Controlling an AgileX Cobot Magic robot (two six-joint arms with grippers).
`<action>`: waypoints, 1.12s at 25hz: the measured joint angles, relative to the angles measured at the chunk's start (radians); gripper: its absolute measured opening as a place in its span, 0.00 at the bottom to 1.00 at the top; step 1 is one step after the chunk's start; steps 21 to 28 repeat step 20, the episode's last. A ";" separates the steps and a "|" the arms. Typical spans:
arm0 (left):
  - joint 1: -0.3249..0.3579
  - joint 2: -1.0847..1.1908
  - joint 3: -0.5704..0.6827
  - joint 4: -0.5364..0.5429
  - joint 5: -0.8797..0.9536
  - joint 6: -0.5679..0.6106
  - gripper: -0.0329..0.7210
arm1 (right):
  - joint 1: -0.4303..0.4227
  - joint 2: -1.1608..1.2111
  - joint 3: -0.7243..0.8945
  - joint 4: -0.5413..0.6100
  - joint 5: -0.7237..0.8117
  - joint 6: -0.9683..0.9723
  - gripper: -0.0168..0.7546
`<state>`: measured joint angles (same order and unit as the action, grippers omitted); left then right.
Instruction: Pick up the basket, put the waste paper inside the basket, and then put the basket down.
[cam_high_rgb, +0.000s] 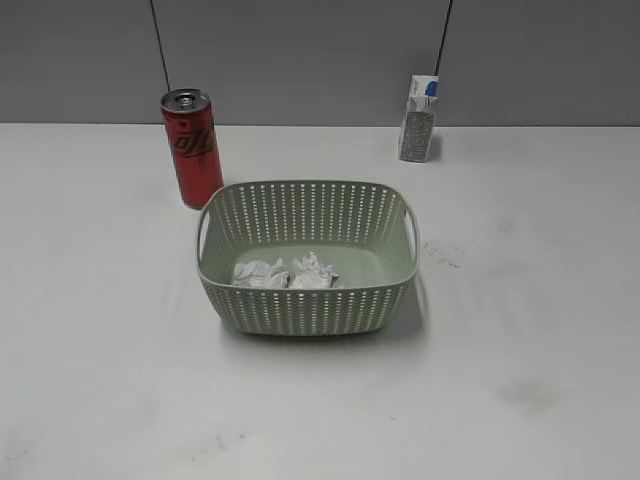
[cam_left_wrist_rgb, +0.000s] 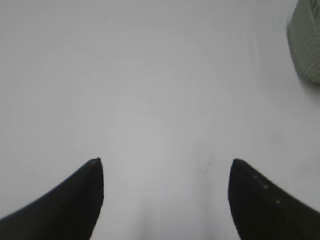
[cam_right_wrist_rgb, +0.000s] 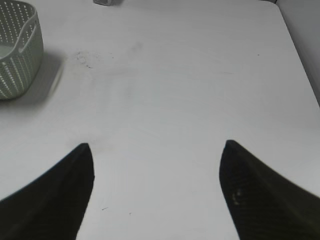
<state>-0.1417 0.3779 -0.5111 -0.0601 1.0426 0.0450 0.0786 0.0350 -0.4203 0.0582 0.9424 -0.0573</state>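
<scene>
left to right: red can (cam_high_rgb: 193, 146) stands upright at the back left, just beside the basket's rear corner. basket (cam_high_rgb: 306, 305) sits flat on the white table (cam_high_rgb: 520, 340) near the middle, w/ the waste paper (cam_high_rgb: 288, 272) already inside – two, maybe three crumpled wads on its floor. white-and-blue carton (cam_high_rgb: 419, 119) is upright at the back right, well apart.

handling, as a guess: thin perforated plastic, light, a bit flexy; best hold is the handle cutouts or the rim on the short sides. paper is soft, near weightless.

arms: neither shows in the exterior view. left gripper (cam_left_wrist_rgb: 165, 162) is spread wide over bare table, holding nothing – basket corner at its view's right edge. right gripper (cam_right_wrist_rgb: 156, 145) is likewise wide and empty, basket at far left.
</scene>
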 joint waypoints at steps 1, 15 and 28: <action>0.000 -0.025 0.000 0.001 0.000 0.000 0.83 | 0.000 0.000 0.000 0.000 0.000 0.000 0.79; 0.000 -0.382 0.002 0.039 0.007 0.000 0.83 | 0.000 0.000 0.000 0.006 -0.002 0.000 0.79; 0.000 -0.382 0.003 0.041 0.007 0.000 0.83 | 0.000 0.000 0.000 0.006 -0.002 0.000 0.79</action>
